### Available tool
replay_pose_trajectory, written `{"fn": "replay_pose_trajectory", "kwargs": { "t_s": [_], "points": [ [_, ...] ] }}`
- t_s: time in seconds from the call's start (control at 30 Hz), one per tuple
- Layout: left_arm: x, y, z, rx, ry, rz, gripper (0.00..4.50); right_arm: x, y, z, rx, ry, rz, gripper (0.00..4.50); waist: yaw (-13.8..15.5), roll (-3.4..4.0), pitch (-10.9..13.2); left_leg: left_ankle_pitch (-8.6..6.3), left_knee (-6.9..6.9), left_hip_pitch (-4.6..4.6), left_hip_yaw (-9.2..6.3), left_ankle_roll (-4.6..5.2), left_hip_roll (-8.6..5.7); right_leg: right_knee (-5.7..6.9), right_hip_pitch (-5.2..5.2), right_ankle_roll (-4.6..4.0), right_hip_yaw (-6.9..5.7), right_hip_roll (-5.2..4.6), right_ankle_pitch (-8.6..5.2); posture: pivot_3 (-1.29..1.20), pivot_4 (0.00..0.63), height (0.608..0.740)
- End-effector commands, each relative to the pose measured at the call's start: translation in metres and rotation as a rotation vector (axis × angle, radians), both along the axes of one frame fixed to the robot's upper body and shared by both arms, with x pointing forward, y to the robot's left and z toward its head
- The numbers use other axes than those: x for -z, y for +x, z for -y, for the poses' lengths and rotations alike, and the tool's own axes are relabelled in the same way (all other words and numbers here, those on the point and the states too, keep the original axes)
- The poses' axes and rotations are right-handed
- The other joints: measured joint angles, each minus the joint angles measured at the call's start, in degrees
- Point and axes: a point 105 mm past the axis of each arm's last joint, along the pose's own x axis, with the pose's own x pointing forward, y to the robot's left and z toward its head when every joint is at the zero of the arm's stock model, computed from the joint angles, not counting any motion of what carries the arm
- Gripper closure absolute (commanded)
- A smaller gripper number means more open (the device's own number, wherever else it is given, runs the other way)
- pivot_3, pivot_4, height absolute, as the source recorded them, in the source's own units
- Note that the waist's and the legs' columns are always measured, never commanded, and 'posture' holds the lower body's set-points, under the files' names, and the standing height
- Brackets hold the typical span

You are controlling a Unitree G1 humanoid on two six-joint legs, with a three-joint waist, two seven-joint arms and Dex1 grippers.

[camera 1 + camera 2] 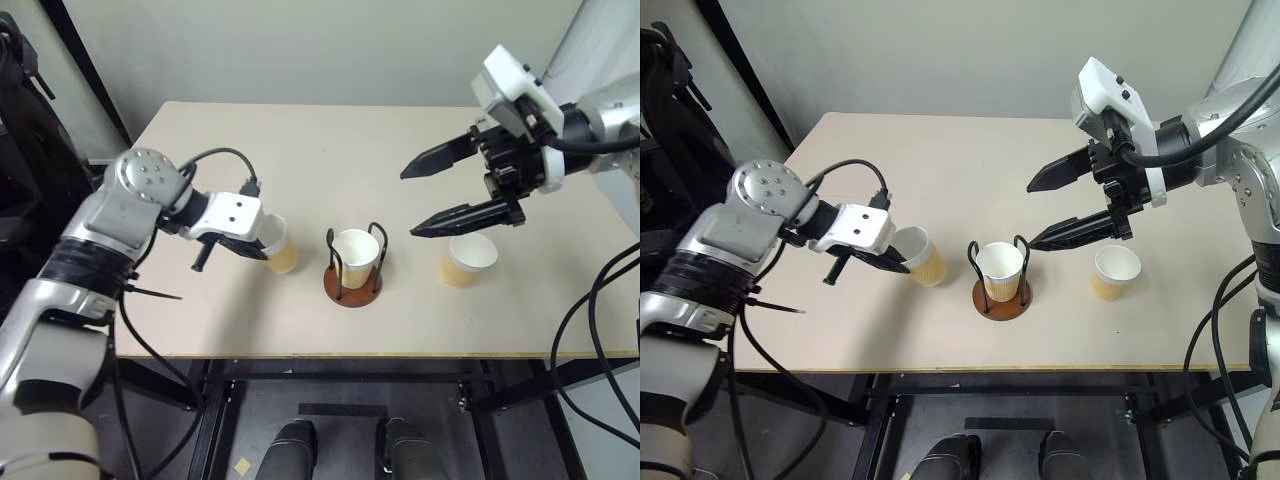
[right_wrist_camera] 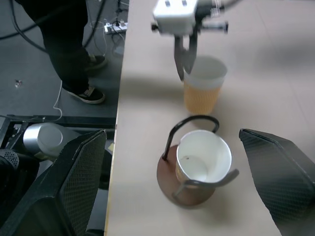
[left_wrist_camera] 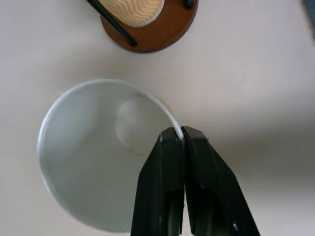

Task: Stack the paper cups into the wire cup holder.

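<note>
A tan paper cup (image 1: 282, 250) with a white inside sits left of the middle, tilted a little, and my left gripper (image 1: 262, 246) is shut on its rim (image 3: 178, 135), one finger inside and one outside. Whether this cup's bottom touches the table I cannot tell. To its right stands the wire cup holder (image 1: 353, 288), a reddish-brown disc with black wire loops, holding one upright paper cup (image 1: 355, 250). A third paper cup (image 1: 470, 258) stands on the table to the right of the holder. My right gripper (image 1: 408, 204) hovers open above and between the holder and that cup, holding nothing.
All of this rests on a beige table (image 1: 300, 140), whose front edge (image 1: 400, 352) runs close below the holder. A person's legs and shoes (image 2: 78, 59) stand on the floor beside the table's left end. A dark frame (image 1: 80, 70) leans at the back left.
</note>
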Motion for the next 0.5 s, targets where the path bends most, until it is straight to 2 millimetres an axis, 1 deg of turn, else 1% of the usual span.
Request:
{"fn": "replay_pose_trajectory", "kwargs": {
  "t_s": [0.03, 0.17, 0.27, 0.37, 0.43, 0.5],
  "points": [
    [-0.018, -0.009, 0.003, 0.024, -0.027, -0.024, 4.45, -0.005, 0.001, 0.004, 0.004, 0.002, 0.028, 0.0, 0.0, 0.0, 0.0, 0.0, 0.0, 0.0, -0.01, 0.0, 0.01, 0.0, 0.0, 0.0, -0.01, 0.0, 0.0, 0.0, 0.15, 0.74],
    [-0.035, -0.013, 0.007, 0.015, -0.084, -0.036, 4.45, -0.005, 0.011, 0.012, 0.038, 0.006, 0.024, 0.0, 0.1, 0.0, 0.0, 0.0, 0.0, -0.02, -0.02, 0.0, 0.0, 0.0, 0.0, 0.0, -0.02, 0.0, 0.0, 0.0, 0.15, 0.74],
    [-0.06, -0.013, 0.018, 0.024, -0.166, -0.028, 4.45, -0.003, 0.027, 0.028, 0.103, -0.004, 0.031, 0.0, 0.2, 0.0, 0.0, 0.0, 0.05, -0.05, -0.02, 0.0, -0.01, -0.02, 0.02, 0.0, -0.01, -0.02, 0.0, 0.0, 0.15, 0.74],
    [-0.088, -0.014, 0.032, 0.052, -0.237, -0.007, 4.45, 0.002, 0.038, 0.04, 0.148, -0.022, 0.022, 0.0, 0.3, 0.01, 0.0, 0.0, 0.1, -0.09, -0.03, 0.0, -0.04, -0.04, 0.03, 0.0, 0.01, -0.04, 0.0, 0.0, 0.15, 0.74],
    [-0.106, -0.015, 0.043, 0.082, -0.281, 0.009, 4.45, 0.007, 0.043, 0.045, 0.163, -0.034, 0.013, 0.0, 0.4, 0.0, 0.0, 0.0, 0.1, -0.12, -0.03, 0.01, -0.06, -0.05, 0.03, 0.0, 0.01, -0.06, 0.0, 0.0, 0.15, 0.74],
    [-0.118, -0.014, 0.05, 0.101, -0.298, 0.025, 4.45, 0.01, 0.045, 0.047, 0.167, -0.042, 0.009, 0.0, 0.4, 0.0, 0.0, 0.0, 0.09, -0.11, -0.02, 0.02, -0.06, -0.08, 0.04, 0.02, 0.02, -0.06, -0.01, 0.0, 0.15, 0.74]
  ]
}}
